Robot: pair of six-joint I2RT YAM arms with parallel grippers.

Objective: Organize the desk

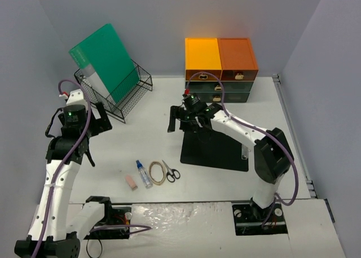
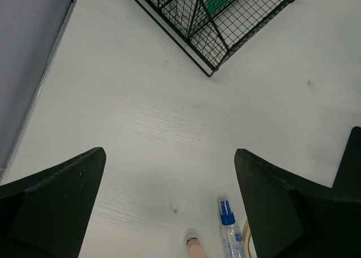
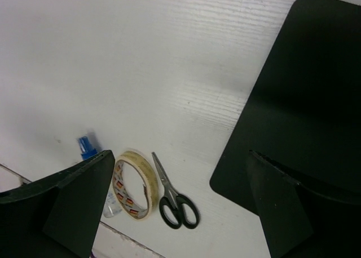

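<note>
The white desk [image 1: 146,123] holds a flat black board [image 1: 217,151], small scissors [image 1: 171,172], a tape roll [image 1: 157,172], a blue-capped bottle [image 1: 144,174] and a pink eraser [image 1: 131,182]. My left gripper [image 1: 97,118] is open and empty, above bare desk just in front of the wire basket; its view shows the bottle [image 2: 231,235] and eraser [image 2: 194,249] below. My right gripper [image 1: 180,120] is open and empty over the board's far left corner; its view shows the board [image 3: 304,89], scissors [image 3: 172,199] and tape [image 3: 132,185].
A black wire basket [image 1: 121,103] at the back left holds a leaning green folder [image 1: 107,58]. An orange-topped drawer unit [image 1: 220,61] stands at the back. The basket's corner [image 2: 225,32] lies ahead of the left gripper. Grey walls enclose the desk.
</note>
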